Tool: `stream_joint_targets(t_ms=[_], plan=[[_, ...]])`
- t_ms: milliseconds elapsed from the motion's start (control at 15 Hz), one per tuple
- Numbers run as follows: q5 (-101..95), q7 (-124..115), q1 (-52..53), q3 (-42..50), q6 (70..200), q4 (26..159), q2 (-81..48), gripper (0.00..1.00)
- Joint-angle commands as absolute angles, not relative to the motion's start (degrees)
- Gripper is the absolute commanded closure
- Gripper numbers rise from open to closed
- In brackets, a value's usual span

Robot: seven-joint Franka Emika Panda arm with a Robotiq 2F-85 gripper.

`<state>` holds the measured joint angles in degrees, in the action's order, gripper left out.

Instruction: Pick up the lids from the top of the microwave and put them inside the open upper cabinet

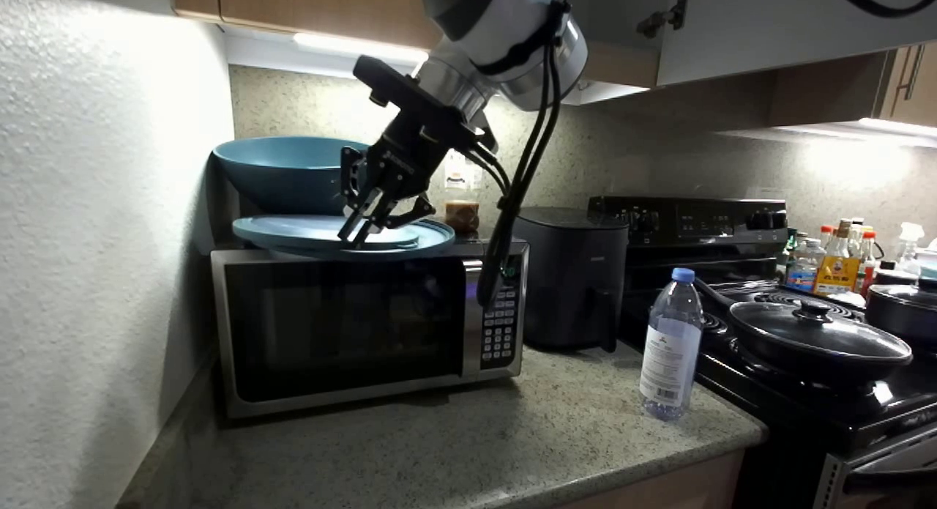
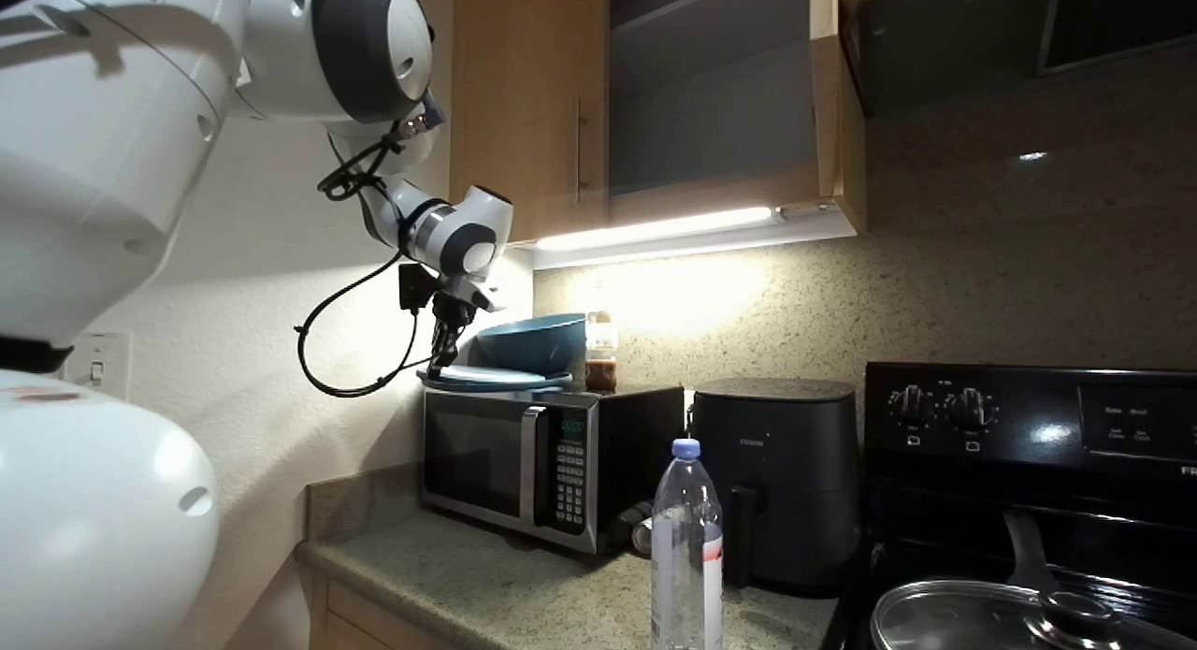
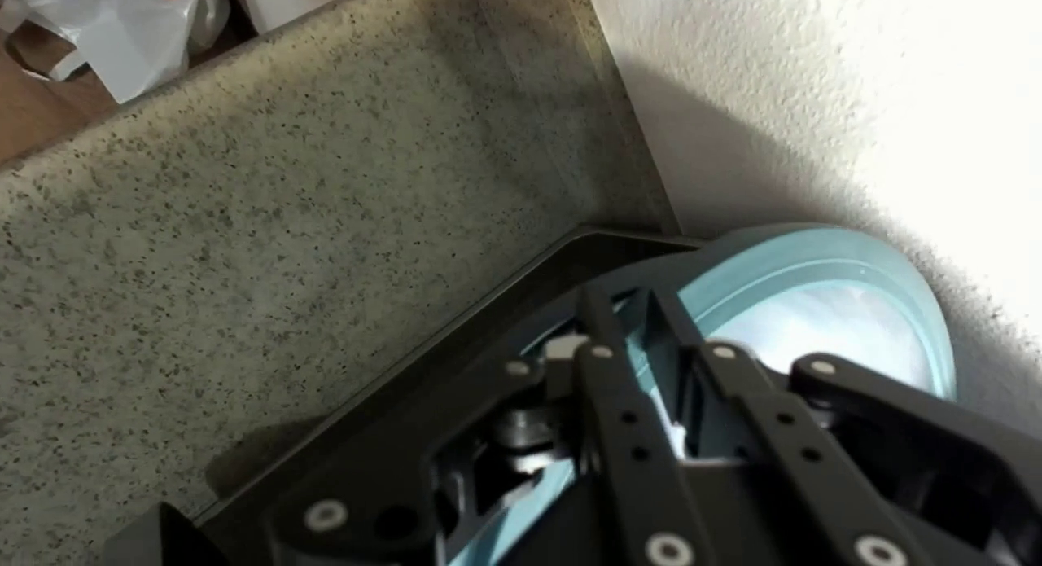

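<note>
end effector (image 2: 442, 364) at lids (image 2: 497, 376), microwave (image 2: 477, 455) beneath — upper cabinet (image 2: 711, 197) open

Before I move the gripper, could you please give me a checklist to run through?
1. Lids stacked on the microwave: ok.
2. Upper cabinet open: ok, its interior shows in an exterior view.
3. Gripper at the lids: ok, in both exterior views.
4. Firm hold on a lid: cannot tell; the gap between the jaws looks narrow, contact is hidden.
5. Bowl clear of the lids: cannot tell; it sits close behind them.
6. Bottle upright on the counter: ok.
</note>
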<state>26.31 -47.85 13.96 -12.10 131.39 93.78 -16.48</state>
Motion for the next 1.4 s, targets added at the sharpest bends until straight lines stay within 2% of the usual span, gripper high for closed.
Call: stream_joint_targets(t_ms=[0,67,200,333,400,467,533,600,667,1200,1333], plan=[[27.3,-46.1,14.0,-12.1,136.4,94.8,-16.3,0.97],[27.3,-46.0,14.1,-12.2,137.3,95.0,-16.1,0.98],[27.5,-46.1,14.1,-12.3,140.1,95.7,-15.6,0.93],[27.1,-46.5,14.0,-12.2,140.3,95.8,-15.3,0.94],[27.2,-46.0,13.7,-12.4,137.6,95.3,-15.3,0.68],[26.2,-48.0,14.3,-12.0,138.4,93.7,-16.6,0.93],[26.2,-47.9,14.3,-12.0,138.1,93.7,-16.6,0.92],[26.2,-47.9,14.3,-12.0,138.1,93.7,-16.6,0.86],[26.2,-47.9,14.3,-12.0,138.0,93.7,-16.6,0.54],[26.6,-51.5,15.1,-11.9,138.0,93.1,-18.7,0.05],[26.2,-54.5,15.3,-11.2,139.9,95.6,-16.7,0.00]])
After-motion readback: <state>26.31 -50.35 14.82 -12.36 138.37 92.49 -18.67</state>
